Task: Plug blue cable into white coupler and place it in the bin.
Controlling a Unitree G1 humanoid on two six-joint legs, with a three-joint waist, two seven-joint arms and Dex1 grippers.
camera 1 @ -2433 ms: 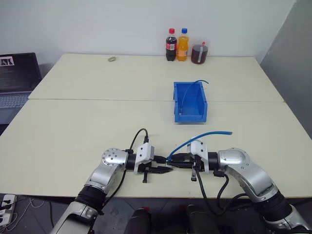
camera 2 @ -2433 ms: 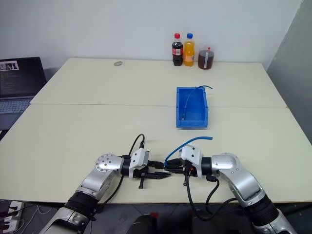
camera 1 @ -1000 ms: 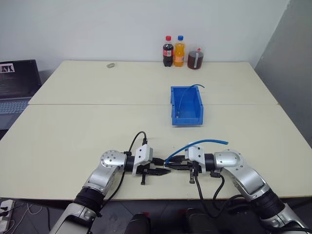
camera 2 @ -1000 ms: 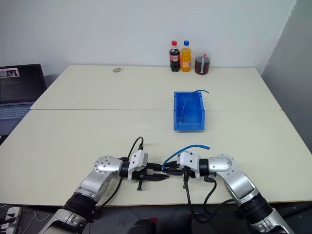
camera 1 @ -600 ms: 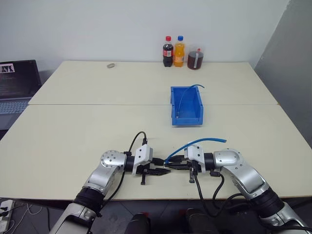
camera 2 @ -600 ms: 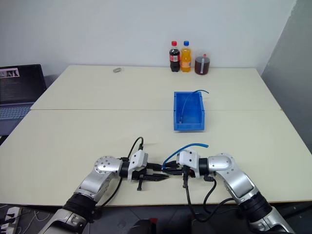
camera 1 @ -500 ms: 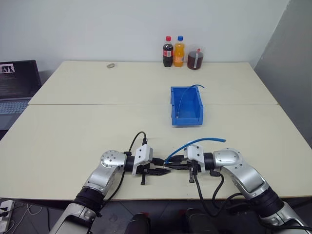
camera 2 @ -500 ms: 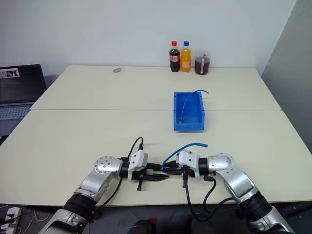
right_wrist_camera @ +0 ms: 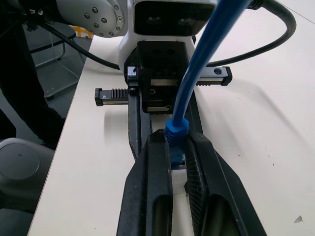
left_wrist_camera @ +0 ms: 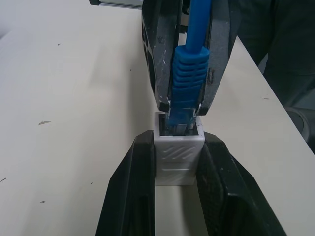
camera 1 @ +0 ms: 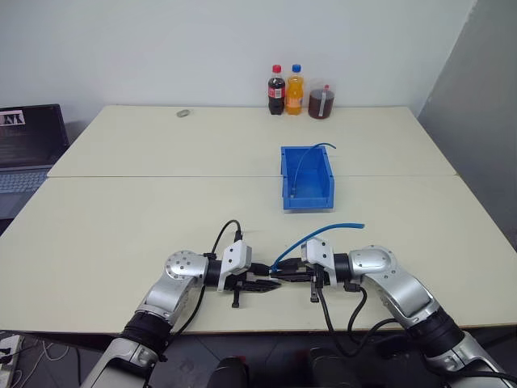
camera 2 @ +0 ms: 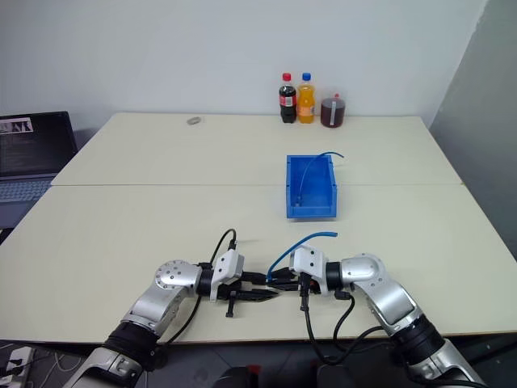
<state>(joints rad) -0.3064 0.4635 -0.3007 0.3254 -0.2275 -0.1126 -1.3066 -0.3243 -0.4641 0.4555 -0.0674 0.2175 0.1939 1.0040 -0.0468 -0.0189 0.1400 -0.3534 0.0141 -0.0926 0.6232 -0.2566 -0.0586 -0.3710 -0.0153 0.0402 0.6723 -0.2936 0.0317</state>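
Where the two arms meet at the 6 o'clock edge of the cream-coloured table (camera 1: pixel 121 218), the left gripper (left_wrist_camera: pixel 177 169) and the right gripper (right_wrist_camera: pixel 178 162) point at each other, tip to tip. Between the left gripper's two black fingers (left_wrist_camera: pixel 133 187) sits the tiny white boxy plastic coupler (left_wrist_camera: pixel 178 156), clamped on both flanks, its socket opening facing the right gripper. Closed narrowly, the right gripper pinches the ribbed boot of the thin light-blue network cable (camera 1: pixel 319 236) just behind its plug; in the left wrist view the plug end stands in the mouth of the coupler, though how deep it sits cannot be told. From the right gripper the cable rises and arcs toward 2 o'clock, its free end hanging in the air above the table.

Well apart from the grippers, toward 12 o'clock, the rectangular bright-blue plastic bin (camera 1: pixel 306 178) rests near the table's centre seam, its lowered lip facing the robot. A second blue cable (camera 1: pixel 303 162) lies inside it, one end curving out over the far rim.

At the far 12 o'clock edge stand a dark cola bottle (camera 1: pixel 275 79), an orange soda bottle (camera 1: pixel 295 78) and a jar of reddish-brown liquid (camera 1: pixel 321 104). A small grey object (camera 1: pixel 184 113) lies toward 11 o'clock, and an open laptop (camera 1: pixel 28 145) sits off the table at 9 o'clock.
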